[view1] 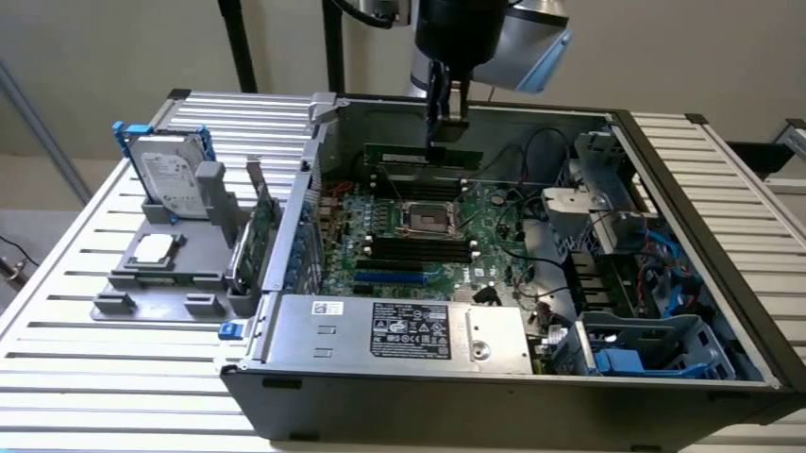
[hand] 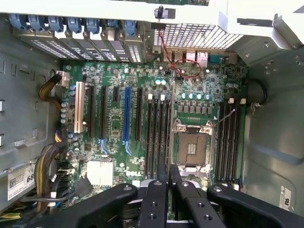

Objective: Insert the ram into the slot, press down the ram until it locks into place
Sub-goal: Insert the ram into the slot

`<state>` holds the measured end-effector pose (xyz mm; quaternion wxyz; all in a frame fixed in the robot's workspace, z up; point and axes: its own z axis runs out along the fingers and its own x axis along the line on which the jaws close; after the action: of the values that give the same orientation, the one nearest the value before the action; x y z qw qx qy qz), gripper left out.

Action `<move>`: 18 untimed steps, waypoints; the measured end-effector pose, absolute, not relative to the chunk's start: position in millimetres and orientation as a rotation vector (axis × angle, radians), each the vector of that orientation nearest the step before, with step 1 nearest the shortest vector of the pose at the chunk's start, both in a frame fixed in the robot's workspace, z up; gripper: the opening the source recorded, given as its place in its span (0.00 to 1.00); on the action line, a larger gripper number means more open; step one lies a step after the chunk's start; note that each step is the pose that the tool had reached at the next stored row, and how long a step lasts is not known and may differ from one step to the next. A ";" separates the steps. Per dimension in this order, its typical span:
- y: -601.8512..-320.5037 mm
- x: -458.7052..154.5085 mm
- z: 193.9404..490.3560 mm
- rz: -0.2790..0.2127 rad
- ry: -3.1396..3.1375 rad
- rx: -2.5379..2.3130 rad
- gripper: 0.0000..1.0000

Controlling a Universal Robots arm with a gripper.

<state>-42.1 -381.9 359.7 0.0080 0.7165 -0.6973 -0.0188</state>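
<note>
Closest to the lens, the power supply (view1: 403,330) sits at the front of an open computer case (view1: 504,406) lying on a slatted table (view1: 63,311). A hard drive (view1: 170,179) stands on a grey tray (view1: 151,276) at the exterior view's left. Over the green main board (view1: 485,236) hangs the gripper (view1: 447,140), its fingers drawn in on the upper edge of the memory stick (view1: 400,154). The stick is level, in line with the run of the slots, and by the look of it clear of the board. The black memory slots (view1: 403,250) beside the processor socket (view1: 422,219) are bare.

Black fingers (hand: 156,199) lead the wrist view, and the gripper (hand: 168,168) is nearly closed, with a thin gap between the tips. Beyond lie the memory slots (hand: 159,137) on one side of the processor socket (hand: 192,147) and a second bank on the other, every one empty. A blue slot (hand: 126,114) lies further off. Judged from this, the stick is gripped and held over the board but neither seated nor pressed home. Which slot it hangs above cannot be told.
</note>
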 end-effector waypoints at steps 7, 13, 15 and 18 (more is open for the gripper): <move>-384.4 -37.7 347.0 -0.059 -2.180 2.239 0.13; -386.8 -36.0 331.9 -0.059 -2.180 2.239 0.13; -387.1 -35.6 328.3 -0.059 -2.180 2.239 0.13; -387.5 -34.9 322.8 -0.059 -2.180 2.239 0.13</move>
<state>-34.9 -387.5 322.8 0.0081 0.7164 -0.6974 -0.0188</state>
